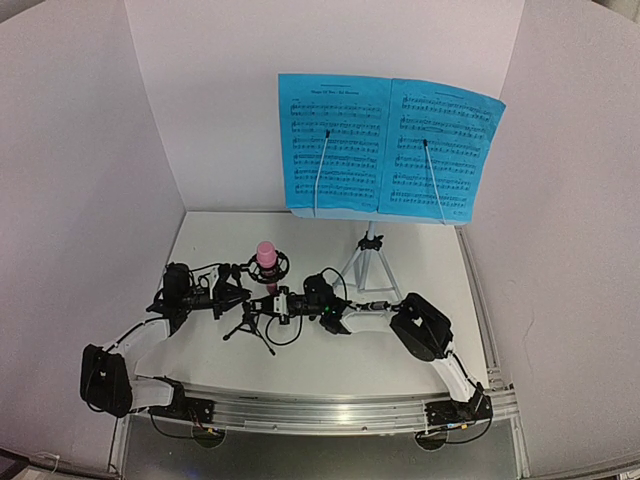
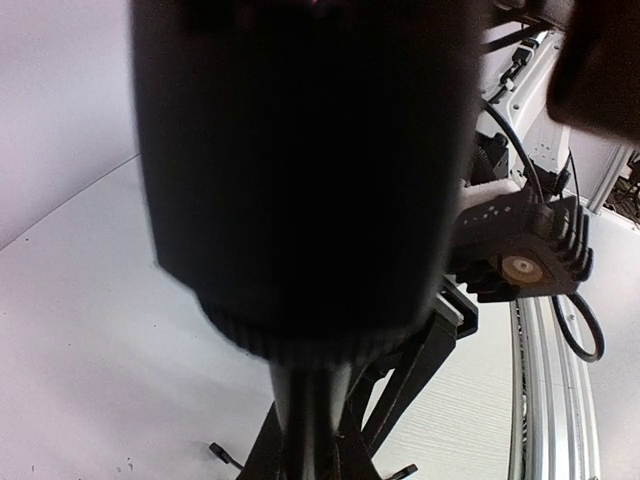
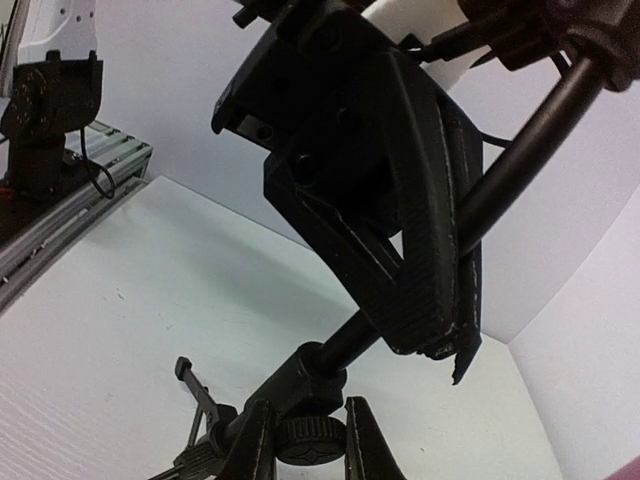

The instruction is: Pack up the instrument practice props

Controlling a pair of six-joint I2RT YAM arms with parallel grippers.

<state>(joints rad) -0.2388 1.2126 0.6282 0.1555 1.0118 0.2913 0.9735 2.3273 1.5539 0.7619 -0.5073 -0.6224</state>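
Observation:
The pink stick microphone [image 1: 265,252] stands upright in the ring mount of the black tripod mic stand [image 1: 250,328]. My right gripper's fingertips are on either side of the ridged knob of the stand's clutch. My left gripper [image 1: 240,288] is right beside the ring mount. In the left wrist view a blurred black cylinder [image 2: 300,170] of the stand fills the upper middle of the frame and my fingertips show below it. The blue sheet-music pages [image 1: 385,150] rest on the music stand, whose silver tripod [image 1: 370,265] stands behind.
White walls enclose the table on the left, back and right. An aluminium rail [image 1: 330,410] runs along the near edge by the arm bases. The right arm's body [image 2: 520,260] sits close to the mic stand in the left wrist view.

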